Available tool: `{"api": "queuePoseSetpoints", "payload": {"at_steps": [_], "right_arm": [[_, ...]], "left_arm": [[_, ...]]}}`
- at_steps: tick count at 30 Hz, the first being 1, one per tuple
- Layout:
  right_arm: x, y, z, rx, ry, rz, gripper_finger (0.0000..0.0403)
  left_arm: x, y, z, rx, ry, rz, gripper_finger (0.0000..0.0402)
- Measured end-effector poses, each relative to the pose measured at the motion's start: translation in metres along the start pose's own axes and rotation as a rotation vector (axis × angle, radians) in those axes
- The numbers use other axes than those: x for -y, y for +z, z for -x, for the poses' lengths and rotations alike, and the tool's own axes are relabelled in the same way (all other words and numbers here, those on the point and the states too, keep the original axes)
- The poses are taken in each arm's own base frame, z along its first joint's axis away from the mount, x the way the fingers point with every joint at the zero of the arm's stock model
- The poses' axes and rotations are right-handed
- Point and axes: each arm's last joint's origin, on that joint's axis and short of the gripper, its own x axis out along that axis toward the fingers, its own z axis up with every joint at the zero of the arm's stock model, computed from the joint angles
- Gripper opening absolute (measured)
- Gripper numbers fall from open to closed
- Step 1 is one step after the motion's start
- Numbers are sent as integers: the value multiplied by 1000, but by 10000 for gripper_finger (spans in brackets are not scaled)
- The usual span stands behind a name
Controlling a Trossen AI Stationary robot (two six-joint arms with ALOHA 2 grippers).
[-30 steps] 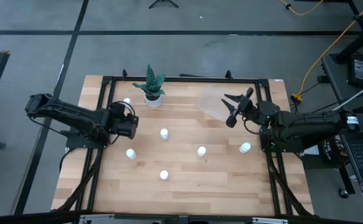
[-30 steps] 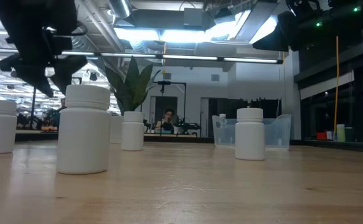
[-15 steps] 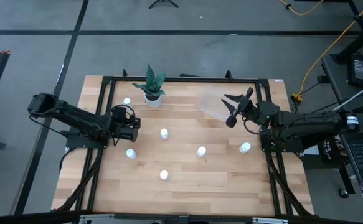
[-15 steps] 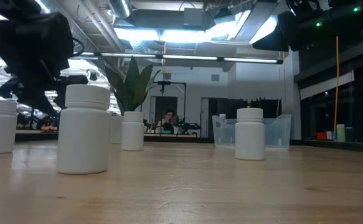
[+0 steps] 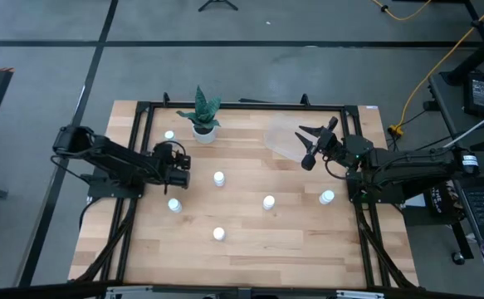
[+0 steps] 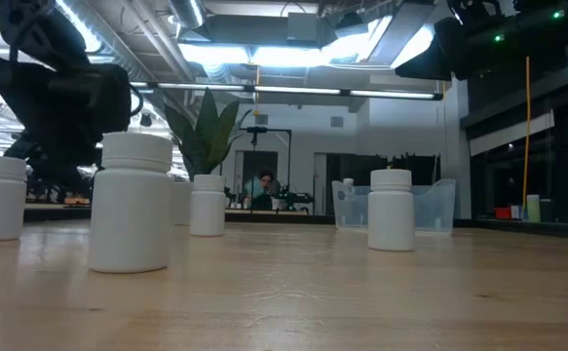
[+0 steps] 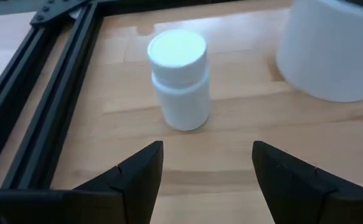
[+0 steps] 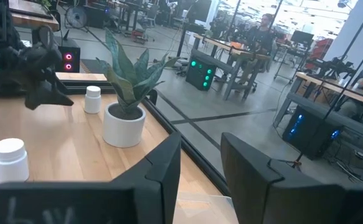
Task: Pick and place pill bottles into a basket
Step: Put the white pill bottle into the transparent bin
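Observation:
Several white pill bottles stand upright on the wooden table, among them one at the far left, one mid-table and one to the right. The clear basket rests at the far right. My left gripper hangs open, low over the table, just on the near side of the far-left bottle; its fingers point at that bottle without touching it. My right gripper is raised by the basket's right side, fingers level and apart, with nothing between them.
A white pot with a green plant stands just right of the far-left bottle and shows large in the left wrist view. A black frame rail runs close along that bottle's other side. Open wood lies toward the near edge.
My left gripper has come down toward the table and a little toward the right edge, tipping its fingers slightly, and has stayed open. The bottles and the basket have kept their places.

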Motion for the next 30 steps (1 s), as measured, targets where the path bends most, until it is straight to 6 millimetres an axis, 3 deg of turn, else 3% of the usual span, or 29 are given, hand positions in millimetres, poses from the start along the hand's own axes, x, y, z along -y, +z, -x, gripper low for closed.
{"api": "queuePoseSetpoints", "payload": {"at_steps": [8,22,30], "right_arm": [[0,0,0,0,0,0,119],[-2,1,0,25,75,-4,119],[-2,1,0,24,75,-23,119]], "left_arm": [[3,-7,-4,-32,12,14,241],[8,-1,-14,-50,14,12,255],[-7,-15,-34,-51,-16,73,256]]}}
